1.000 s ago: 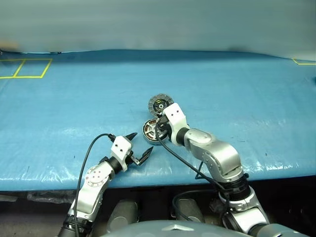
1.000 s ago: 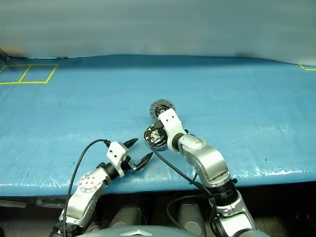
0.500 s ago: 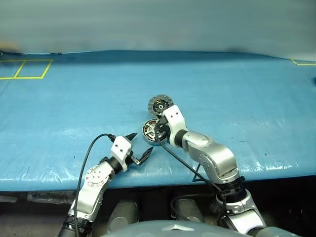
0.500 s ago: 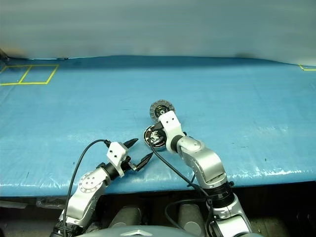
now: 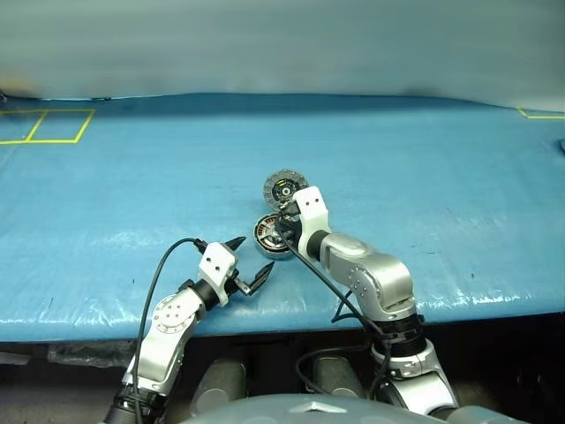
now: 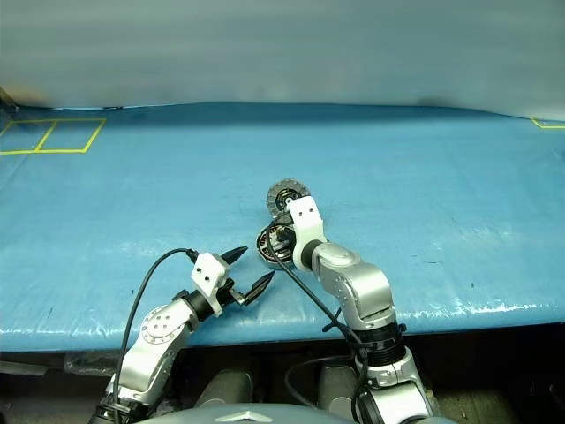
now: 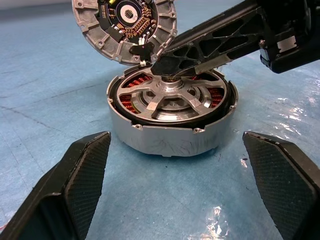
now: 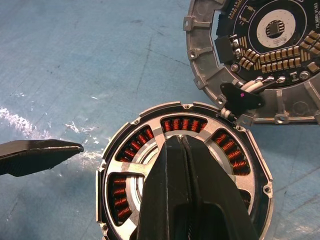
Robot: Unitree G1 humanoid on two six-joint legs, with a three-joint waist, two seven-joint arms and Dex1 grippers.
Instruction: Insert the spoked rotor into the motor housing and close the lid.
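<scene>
On the tabletop (image 5: 106, 203), the closed right end effector (image 7: 165, 65) pressed the rotor (image 7: 172, 97) in the housing (image 7: 170, 142); the open left end effector (image 5: 250, 263) waited. Uneven pressure could jam it.

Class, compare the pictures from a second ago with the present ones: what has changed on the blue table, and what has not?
Little changed. The shut right gripper stays pressed on the silver spoked rotor seated in the grey motor housing; its elbow swung inward. The open left gripper and the hinged-open lid stayed put.
</scene>
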